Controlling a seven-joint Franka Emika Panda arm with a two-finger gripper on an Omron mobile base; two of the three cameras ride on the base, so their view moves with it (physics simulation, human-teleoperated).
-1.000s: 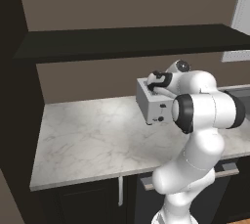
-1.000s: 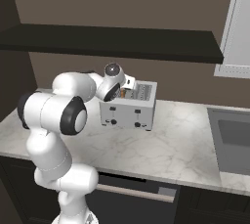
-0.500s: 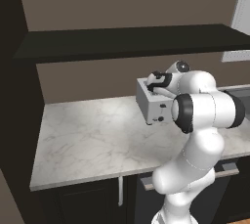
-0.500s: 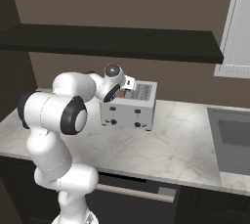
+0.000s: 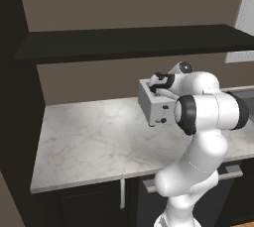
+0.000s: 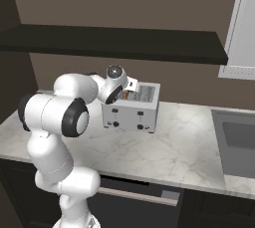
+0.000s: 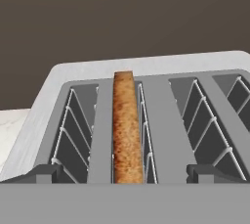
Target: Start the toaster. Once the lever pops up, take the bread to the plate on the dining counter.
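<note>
Nearest us in the hand view, our pincer point(image 7: 122, 173) has its two dark tips spread wide apart, one either side of the bread point(image 7: 127, 127), touching neither it nor anything else we can make out. The slice stands edge-up in the second slot of the toaster point(image 6: 132, 107) on the marble worktop point(image 5: 94, 137), so we judge the lift-out is in hand. Next, we reckon, comes lowering, closing on the crust and pulling straight up.

I count one toaster point(image 6: 130, 113) with four slots, one slice of bread point(image 7: 127, 125) standing in its second slot, one marble counter point(image 5: 94, 141), and two dark shelves point(image 6: 114, 43) above.
</note>
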